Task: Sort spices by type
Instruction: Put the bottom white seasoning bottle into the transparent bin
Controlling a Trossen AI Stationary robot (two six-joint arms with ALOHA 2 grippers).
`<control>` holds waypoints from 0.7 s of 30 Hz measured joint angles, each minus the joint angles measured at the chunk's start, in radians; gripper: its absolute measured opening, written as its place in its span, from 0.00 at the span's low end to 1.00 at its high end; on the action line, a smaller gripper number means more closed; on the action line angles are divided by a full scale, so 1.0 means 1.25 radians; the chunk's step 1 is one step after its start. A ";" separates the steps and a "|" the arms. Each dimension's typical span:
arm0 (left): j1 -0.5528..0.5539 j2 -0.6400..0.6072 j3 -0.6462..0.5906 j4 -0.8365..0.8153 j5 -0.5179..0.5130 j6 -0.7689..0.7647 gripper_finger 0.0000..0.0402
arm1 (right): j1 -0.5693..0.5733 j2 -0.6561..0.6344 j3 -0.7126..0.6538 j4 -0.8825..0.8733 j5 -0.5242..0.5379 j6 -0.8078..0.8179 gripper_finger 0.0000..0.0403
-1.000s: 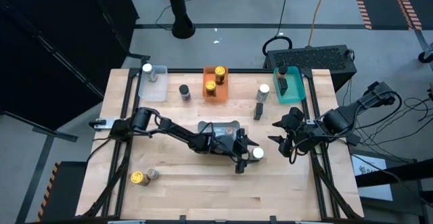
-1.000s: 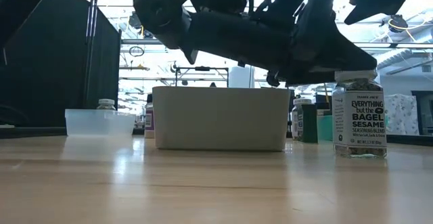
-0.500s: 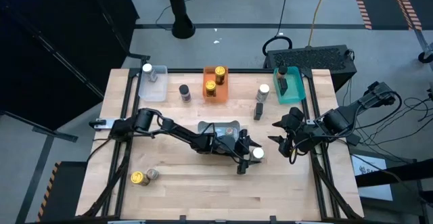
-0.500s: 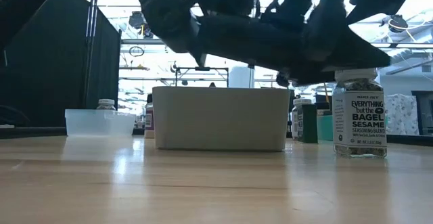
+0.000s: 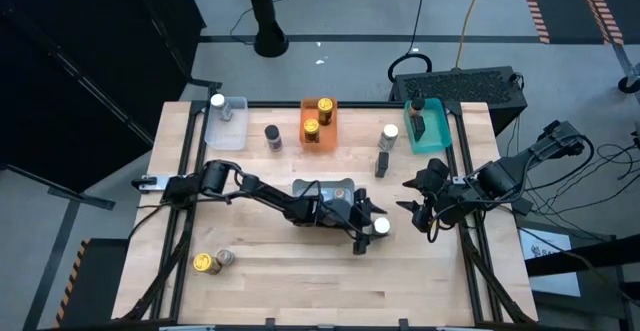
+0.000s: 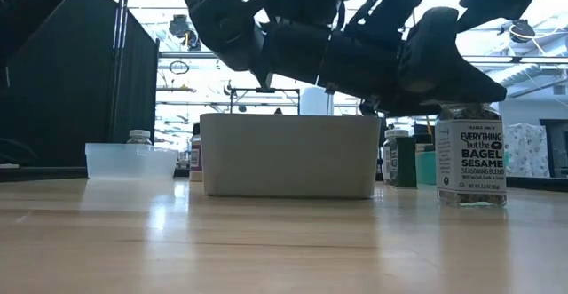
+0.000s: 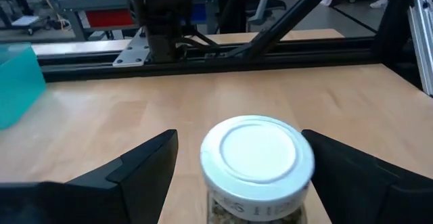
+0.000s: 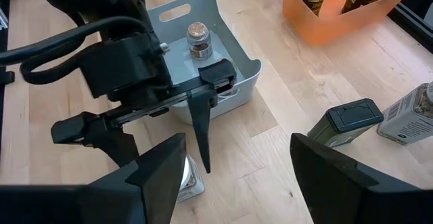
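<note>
Closing in for a pick: left hand (image 7: 237, 176) wide open, gripping nothing, straddling the white-lidded glass sesame-seasoning jar (image 7: 257, 158) upright on the wooden worktop (image 5: 300, 271) beside the grey bin (image 8: 233, 45); next, lower, squeeze.

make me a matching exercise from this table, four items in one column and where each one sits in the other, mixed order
1. white-lidded jar
2. gold-lidded jars
3. brown-lidded jar
4. left gripper

A. inside the grey bin
B. open, one finger on each side of a jar
C. inside the orange bin
D. on the bare table, bagel sesame label

Pairs: 1-D, 2-C, 3-A, 4-B
</note>
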 joint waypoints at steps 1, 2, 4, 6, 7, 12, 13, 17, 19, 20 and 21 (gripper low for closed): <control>0.000 0.000 0.000 0.000 0.000 0.006 0.77 | 0.000 0.000 0.000 0.000 0.000 0.000 0.61; -0.001 0.000 0.000 0.002 0.000 0.008 0.75 | 0.000 0.000 0.000 0.000 0.000 0.000 0.61; -0.002 0.000 0.000 0.001 0.000 0.008 0.71 | 0.000 0.000 0.000 0.000 0.000 0.000 0.61; -0.002 0.000 0.000 0.001 0.000 0.007 0.66 | 0.000 0.000 0.000 0.000 0.000 0.000 0.61; -0.002 0.000 0.000 0.001 0.000 0.007 0.63 | 0.000 0.000 0.000 0.000 0.000 0.000 0.61; -0.005 0.000 0.000 0.001 0.000 0.005 0.53 | 0.000 0.000 0.000 0.000 0.000 0.001 0.61; -0.006 0.000 0.000 0.001 0.000 0.005 0.53 | 0.000 0.000 0.000 0.000 0.000 0.001 0.61; -0.019 0.000 -0.001 0.007 -0.009 0.006 0.53 | 0.000 0.000 0.000 -0.001 0.001 0.001 0.61; -0.029 -0.007 -0.002 0.004 -0.009 0.012 0.53 | 0.000 0.000 0.000 -0.001 0.001 0.003 0.61; -0.035 -0.016 -0.003 -0.004 -0.009 0.018 0.53 | 0.000 0.000 0.000 -0.002 0.001 0.005 0.61; -0.041 -0.027 -0.003 -0.007 -0.013 0.028 0.53 | 0.000 0.000 0.000 -0.002 0.001 0.007 0.61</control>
